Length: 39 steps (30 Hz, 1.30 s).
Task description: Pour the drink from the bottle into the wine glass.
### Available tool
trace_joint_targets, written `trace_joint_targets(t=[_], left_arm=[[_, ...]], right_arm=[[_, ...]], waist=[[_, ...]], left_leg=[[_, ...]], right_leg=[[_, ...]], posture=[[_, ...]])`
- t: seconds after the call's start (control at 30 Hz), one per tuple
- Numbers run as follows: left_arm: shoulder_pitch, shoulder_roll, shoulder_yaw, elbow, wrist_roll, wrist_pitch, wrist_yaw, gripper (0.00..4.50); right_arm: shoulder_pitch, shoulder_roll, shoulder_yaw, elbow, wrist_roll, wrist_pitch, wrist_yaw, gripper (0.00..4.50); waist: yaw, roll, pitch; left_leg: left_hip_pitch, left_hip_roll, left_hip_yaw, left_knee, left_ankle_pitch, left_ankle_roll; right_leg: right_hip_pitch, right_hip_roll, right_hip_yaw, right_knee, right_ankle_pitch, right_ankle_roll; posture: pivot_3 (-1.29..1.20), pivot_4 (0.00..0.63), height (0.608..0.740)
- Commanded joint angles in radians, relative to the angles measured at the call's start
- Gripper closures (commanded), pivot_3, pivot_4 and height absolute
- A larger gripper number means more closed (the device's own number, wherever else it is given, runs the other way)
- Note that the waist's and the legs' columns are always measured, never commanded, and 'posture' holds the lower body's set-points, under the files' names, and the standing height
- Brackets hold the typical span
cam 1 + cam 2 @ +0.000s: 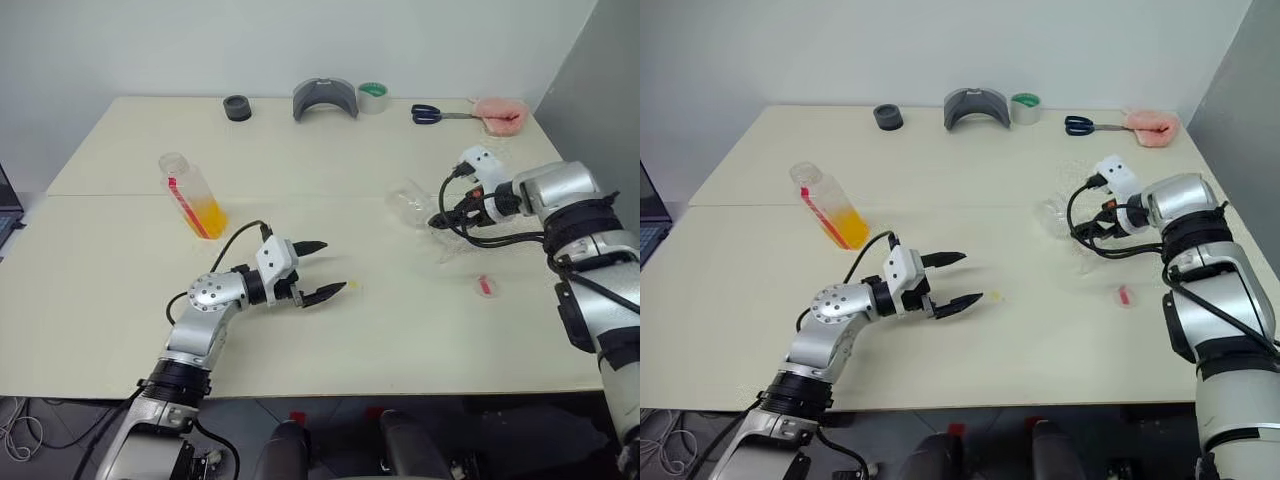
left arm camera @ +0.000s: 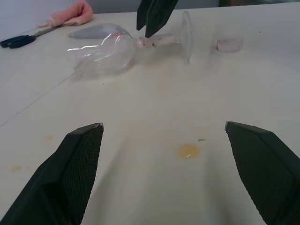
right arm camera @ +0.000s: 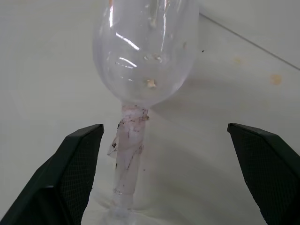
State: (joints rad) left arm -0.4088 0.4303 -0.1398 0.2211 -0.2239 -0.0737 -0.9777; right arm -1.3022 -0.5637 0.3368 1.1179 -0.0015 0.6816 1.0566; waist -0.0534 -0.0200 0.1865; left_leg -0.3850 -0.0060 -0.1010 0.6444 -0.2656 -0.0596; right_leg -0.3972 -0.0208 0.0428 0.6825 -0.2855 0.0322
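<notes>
Empty wine glass (image 2: 117,49) lies tipped over, stem seemingly tape-wrapped.

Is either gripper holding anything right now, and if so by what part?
Nothing is held. The left gripper is open over bare table; the right gripper is open either side of the stem of the wine glass, which lies on its side.

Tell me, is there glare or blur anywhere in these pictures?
Right wrist view: bright streaks of glare curve across the clear stemmed wine glass. Left wrist view: similar highlights on its bowl, lying on the pale table. Eye views: the glass looks faint against the tabletop.
</notes>
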Motion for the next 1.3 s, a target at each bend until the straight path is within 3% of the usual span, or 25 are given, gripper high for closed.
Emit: trace_joint_targets(t=[0.03, 0.5, 0.63, 0.67, 0.7, 0.9, 0.97, 1.07, 1.27, 1.3], left_arm=[[-0.018, -0.013, -0.003, -0.002, 0.011, -0.05, -0.009, 0.02], [0.004, -0.065, -0.029, -0.124, 0.041, 0.011, 0.062, 0.01], [0.013, -0.067, -0.031, -0.155, 0.043, 0.034, 0.076, 0.0], [0.015, -0.066, -0.031, -0.16, 0.043, 0.039, 0.078, 0.0], [0.016, -0.065, -0.031, -0.165, 0.043, 0.043, 0.08, 0.0], [0.011, -0.065, -0.032, -0.186, 0.044, 0.069, 0.09, 0.0], [0.012, -0.065, -0.034, -0.191, 0.045, 0.074, 0.093, 0.0], [0.014, -0.061, -0.035, -0.197, 0.044, 0.08, 0.095, 0.0], [0.012, -0.059, -0.035, -0.209, 0.038, 0.1, 0.093, 0.0], [0.011, -0.06, -0.036, -0.211, 0.038, 0.102, 0.093, 0.0]], right_arm=[[-0.053, 0.027, 0.02, 0.08, -0.072, -0.061, 0.053, 0.0], [-0.093, 0.083, 0.036, 0.192, -0.244, -0.196, 0.065, 0.17], [-0.086, 0.089, 0.035, 0.197, -0.269, -0.209, 0.084, 0.39], [-0.083, 0.093, 0.032, 0.197, -0.272, -0.209, 0.085, 0.82], [-0.081, 0.099, 0.025, 0.197, -0.271, -0.207, 0.082, 0.9], [-0.088, 0.124, 0.0, 0.201, -0.272, -0.212, 0.045, 0.9], [-0.083, 0.129, 0.002, 0.201, -0.28, -0.223, 0.044, 1.29], [-0.074, 0.128, 0.018, 0.195, -0.304, -0.263, 0.054, 2.3], [-0.028, 0.095, 0.128, 0.142, -0.44, -0.609, -0.063, 4.32], [-0.021, 0.09, 0.142, 0.135, -0.458, -0.658, -0.086, 4.36]], waist=[[-0.001, 0.0, 0.0], [-0.002, 0.0, 0.0], [-0.003, 0.0, 0.0], [-0.003, 0.0, 0.0], [-0.003, 0.0, 0.0], [-0.006, 0.0, 0.0], [-0.007, 0.0, 0.0], [-0.007, 0.001, 0.0], [-0.008, 0.001, 0.0], [-0.009, 0.001, 0.0]], left_leg=[[0.0, 0.0, 0.0, 0.0, 0.0, 0.0], [0.0, 0.0, 0.0, 0.001, 0.0, 0.0], [0.0, -0.001, 0.001, 0.001, 0.0, 0.0], [0.0, 0.0, 0.001, 0.001, 0.0, 0.0], [0.0, 0.0, 0.001, 0.001, 0.0, 0.0], [0.0, 0.0, 0.003, 0.001, 0.0, 0.0], [0.0, 0.0, 0.003, 0.001, 0.0, 0.0], [0.001, 0.0, 0.004, 0.001, 0.0, 0.0], [0.0, 0.0, 0.005, 0.002, 0.0, 0.0], [0.001, 0.0, 0.005, 0.002, 0.0, 0.0]], right_leg=[[0.0, 0.0, 0.0, 0.0, 0.0, 0.0], [-0.002, 0.0, 0.001, 0.004, 0.0, 0.0], [-0.004, 0.0, 0.002, 0.007, 0.0, 0.0], [-0.004, 0.0, 0.002, 0.007, 0.0, 0.0], [-0.005, 0.0, 0.002, 0.008, 0.0, 0.0], [-0.006, 0.0, 0.003, 0.01, 0.0, 0.0], [-0.007, 0.0, 0.003, 0.011, 0.0, 0.0], [-0.007, 0.0, 0.004, 0.011, 0.0, 0.0], [-0.007, 0.0, 0.004, 0.013, 0.0, 0.0], [-0.007, 0.0, 0.004, 0.012, 0.0, 0.0]], posture=[[0.0, 0.15, 0.74], [0.0, 0.15, 0.74], [0.0, 0.15, 0.74], [0.0, 0.15, 0.74], [0.0, 0.15, 0.74], [0.0, 0.15, 0.74], [0.0, 0.15, 0.74], [0.0, 0.15, 0.74], [0.0, 0.15, 0.74], [0.0, 0.15, 0.74]])
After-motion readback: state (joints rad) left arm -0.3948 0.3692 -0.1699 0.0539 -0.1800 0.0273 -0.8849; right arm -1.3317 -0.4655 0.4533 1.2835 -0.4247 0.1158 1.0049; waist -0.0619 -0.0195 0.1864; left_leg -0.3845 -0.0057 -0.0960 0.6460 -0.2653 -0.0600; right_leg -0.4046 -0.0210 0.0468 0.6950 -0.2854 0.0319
